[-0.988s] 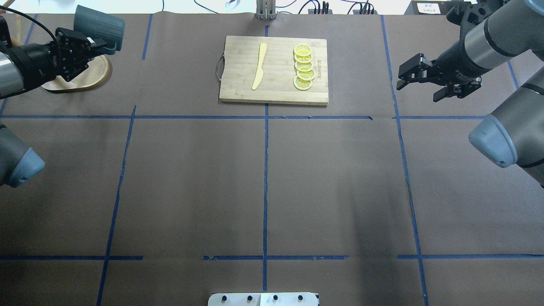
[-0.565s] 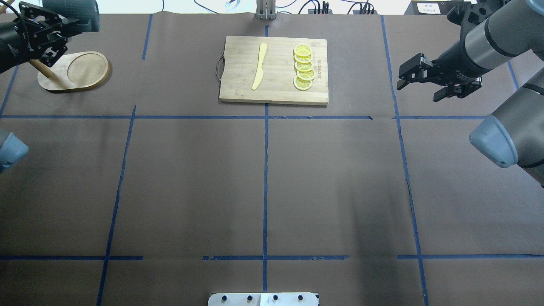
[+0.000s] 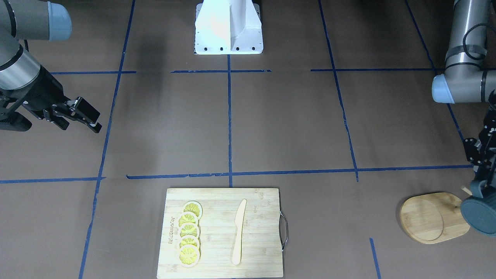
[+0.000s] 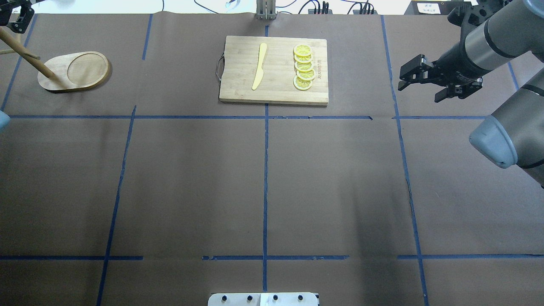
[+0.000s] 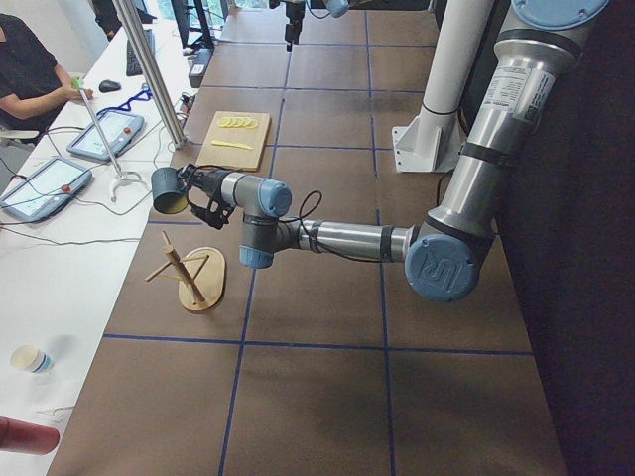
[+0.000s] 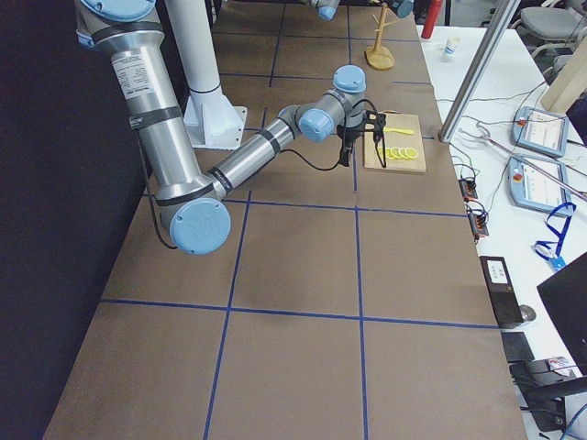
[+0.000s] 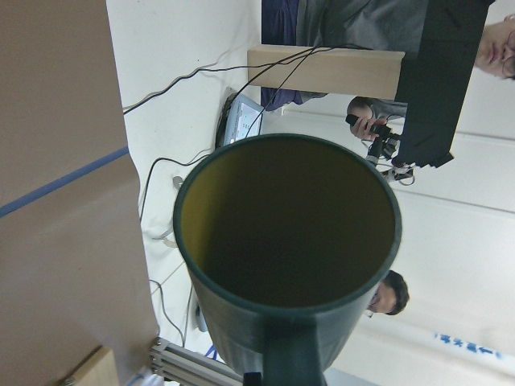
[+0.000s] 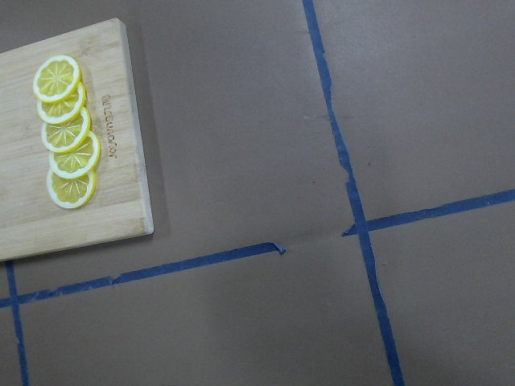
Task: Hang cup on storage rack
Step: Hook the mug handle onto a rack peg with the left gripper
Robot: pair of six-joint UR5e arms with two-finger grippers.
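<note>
Cup (image 3: 480, 215), front-facing view: the dark mug sat at the frame's right edge, carried by the left end effector (image 3: 477, 185). It overlapped the post end of the storage rack (image 3: 422, 217); its height above the base was not readable from there. Right end effector (image 3: 79, 124) hovered well apart on the other side, jaws apart, nothing in them. Cutting board (image 3: 221, 248) with lemon slices (image 3: 189, 234) and a knife (image 3: 238, 232) lay at the near edge.

Overhead view: the rack's oval base and slanting post (image 4: 25, 53) showed at upper left. The cup was out of frame, with only a scrap of the left end effector at the corner. The right end effector was open over bare counter (image 4: 263, 178).

Left side view, the clearest: the cup hung in the air on its side, above and a little beyond the rack, clear of the pegs (image 5: 159, 272). The left end effector was closed on it.

Right side view: the rack was tiny at the far end, nothing to tell.

Left wrist view: it looked straight into the yellow interior, handle (image 7: 294, 354) nearest the lens, the grip itself hidden.

Right wrist view: only lemon slices, a board corner and counter.

Judgement: pick-up was done and the carry to the rack nearly so. Left to do: line the handle opening up with a peg, thread it on, let go, back away.
</note>
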